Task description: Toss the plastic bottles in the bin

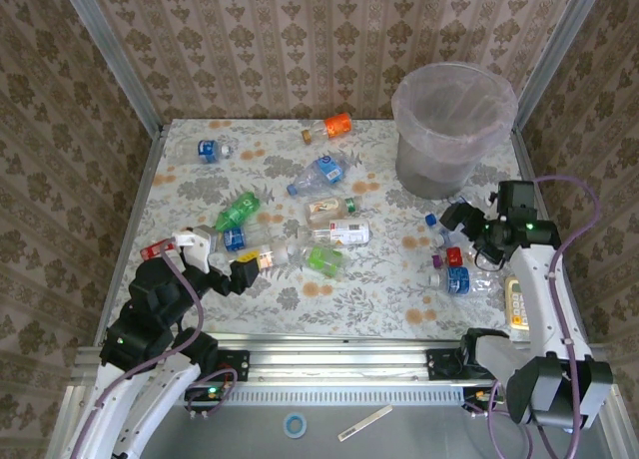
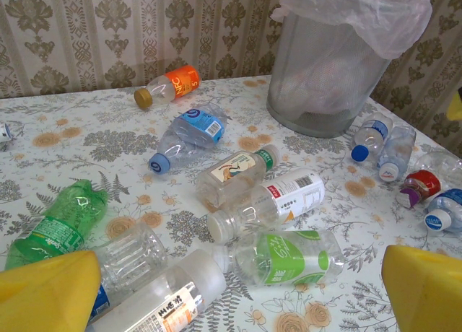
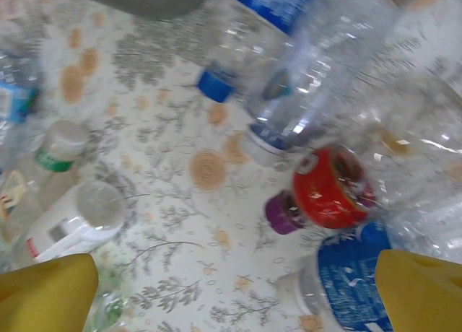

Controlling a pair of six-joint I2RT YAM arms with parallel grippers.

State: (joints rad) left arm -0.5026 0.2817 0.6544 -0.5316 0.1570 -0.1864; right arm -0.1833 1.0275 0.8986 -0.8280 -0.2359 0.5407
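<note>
Many plastic bottles lie on the flowered table. An orange-label one (image 1: 332,127) and a blue-label one (image 1: 319,173) lie far back, and a green one (image 1: 237,210) is at mid-left. My left gripper (image 1: 218,261) is open, high over the near-left cluster. Between its yellow fingers (image 2: 50,289) lie a green-label bottle (image 2: 289,256) and a frosted-cap bottle (image 2: 155,299). My right gripper (image 1: 464,234) is open beside the right cluster. Ahead of its jaws are a red-label bottle (image 3: 332,188) with a purple cap and a blue-label bottle (image 3: 346,281). The bin (image 1: 454,130), lined with a bag, stands back right.
Patterned walls and metal posts close in the table on three sides. A cream object (image 1: 516,299) lies by the right arm. A blue tape ring (image 1: 295,424) and a white strip (image 1: 364,422) rest on the near ledge below the rail.
</note>
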